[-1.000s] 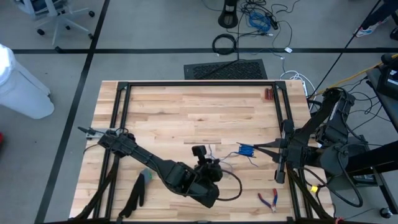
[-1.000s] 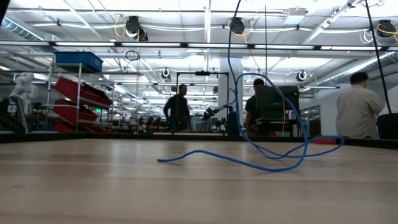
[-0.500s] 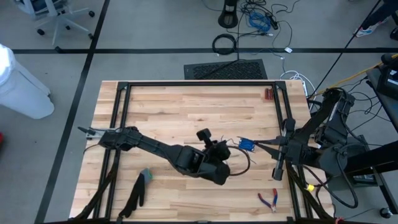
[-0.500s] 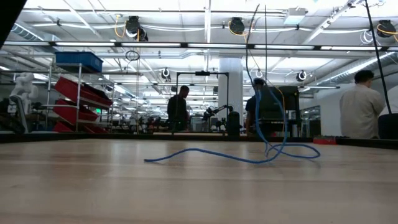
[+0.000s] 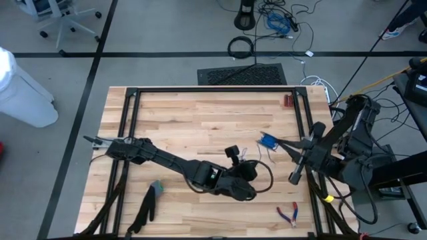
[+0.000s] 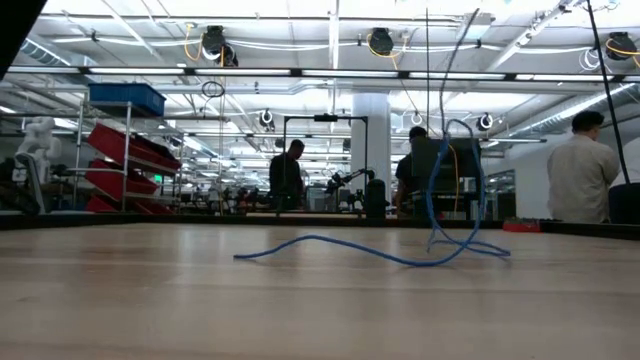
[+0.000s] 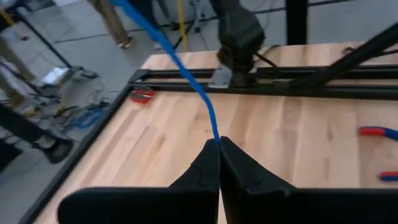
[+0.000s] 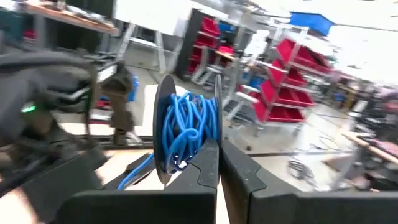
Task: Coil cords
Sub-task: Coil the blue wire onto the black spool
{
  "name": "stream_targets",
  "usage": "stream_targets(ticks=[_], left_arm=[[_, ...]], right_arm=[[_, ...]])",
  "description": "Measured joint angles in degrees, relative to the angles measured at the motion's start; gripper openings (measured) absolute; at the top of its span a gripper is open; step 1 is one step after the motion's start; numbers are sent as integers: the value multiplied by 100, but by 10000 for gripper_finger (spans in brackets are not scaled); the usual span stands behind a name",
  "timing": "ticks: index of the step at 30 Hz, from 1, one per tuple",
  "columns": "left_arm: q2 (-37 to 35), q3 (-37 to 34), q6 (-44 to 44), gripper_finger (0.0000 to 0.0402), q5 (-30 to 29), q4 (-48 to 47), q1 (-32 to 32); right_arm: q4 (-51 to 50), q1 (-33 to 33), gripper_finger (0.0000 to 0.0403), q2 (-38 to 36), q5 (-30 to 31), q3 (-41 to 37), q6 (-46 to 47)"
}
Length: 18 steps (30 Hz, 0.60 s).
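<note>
Now keep the tension even: your left gripper (image 7: 217, 144) is pinched tight on the blue cord (image 7: 186, 74), while your right gripper (image 8: 214, 146) clamps the spool (image 8: 185, 130) that carries the blue windings. In the high view that spool sits toward 3 o'clock of the wooden table (image 5: 193, 113), lifted off it, disc faces upright. The free cord runs roughly from 9 to 3 o'clock, its slack looping on the tabletop. Feed slowly so that each turn lands between the discs.
</note>
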Motion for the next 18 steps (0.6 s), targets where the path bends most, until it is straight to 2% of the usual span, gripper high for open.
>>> stream_targets(ticks=[6,13,18], left_arm=[[5,0,178,0,325,306,-22],[3,-2,803,0,635,1253,-100],[3,-2,1041,0,605,1446,-43]], right_arm=[[-147,-26,0,4,215,0,98],[-162,-324,0,141,363,0,182],[-147,-566,0,296,347,0,180]])
